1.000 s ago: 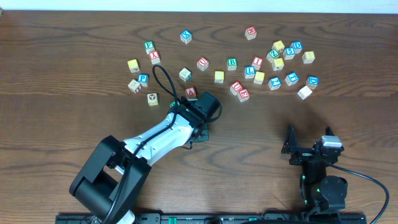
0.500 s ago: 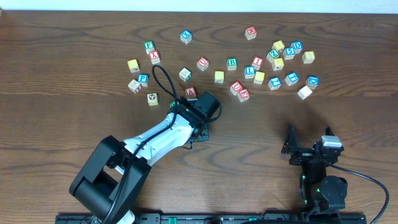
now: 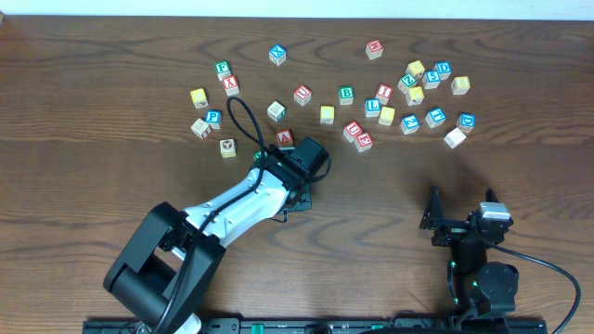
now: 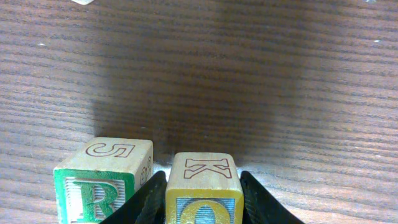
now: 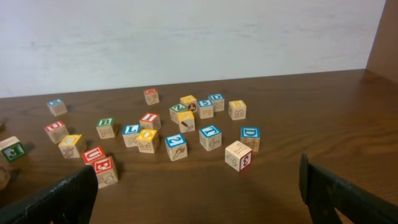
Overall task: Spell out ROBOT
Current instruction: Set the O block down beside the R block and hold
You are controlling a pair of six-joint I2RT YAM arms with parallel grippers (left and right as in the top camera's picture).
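Two blocks fill the bottom of your left wrist view. The R block (image 4: 102, 183) has a green letter and an S on top. The O block (image 4: 204, 186) has a yellow letter and a K on top. The O block stands at 3 o'clock of the R block, just beside it, and both sit upright on the table (image 4: 249, 62). Your left gripper (image 4: 204, 208) is clamped on the O block. One dark finger (image 4: 148, 199) is against its left face, in the slit between the two blocks, and the other is against its right face. You cannot tell whether the R block touches that finger.

From overhead, the left gripper (image 3: 297, 176) is near the middle of the table, a little toward 9 o'clock, and its body hides both blocks. The red A block (image 3: 285, 137) lies just at 11 o'clock of it. The loose blocks (image 3: 415, 95) spread across the far half from 10 to 2 o'clock, thickest at 1 o'clock.

Your right gripper (image 3: 432, 215) sits at 5 o'clock, well apart from every block. In its wrist view the gripper (image 5: 199, 205) has its fingers spread wide at the bottom corners with nothing between them, and the loose blocks lie ahead at 12 o'clock.
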